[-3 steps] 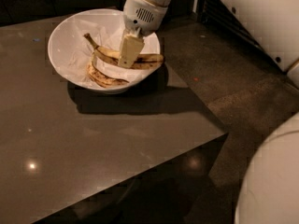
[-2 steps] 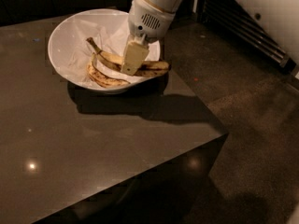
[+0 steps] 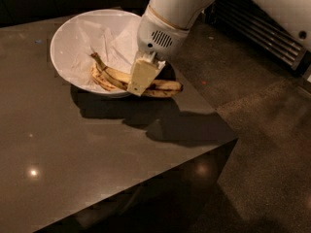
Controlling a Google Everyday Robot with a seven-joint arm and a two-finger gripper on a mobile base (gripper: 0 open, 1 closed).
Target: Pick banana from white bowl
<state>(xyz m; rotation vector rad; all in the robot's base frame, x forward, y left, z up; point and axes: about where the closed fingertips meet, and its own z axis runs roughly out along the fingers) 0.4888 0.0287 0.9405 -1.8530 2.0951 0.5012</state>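
Observation:
The banana (image 3: 112, 76) is a small brown-spotted bunch held in my gripper over the front right of the white bowl (image 3: 68, 38). Its stem points to the back left and its dark tips (image 3: 172, 86) reach over the bowl's right rim. The bowl is lined with crumpled white paper (image 3: 109, 38) and stands at the table's back. My gripper (image 3: 138, 85) comes down from the upper right on a white arm and sits right at the middle of the bunch, covering part of it.
The dark glossy table (image 3: 97, 149) has its right edge and front corner close to the bowl. Beyond it is speckled floor (image 3: 262, 130). A slatted vent (image 3: 262, 28) runs along the far right. The arm's shadow falls on the table in front of the bowl.
My gripper has moved toward the front right with the bunch. The banana has shifted toward the bowl's front right, its tips now over the rim. The bowl has stayed put.

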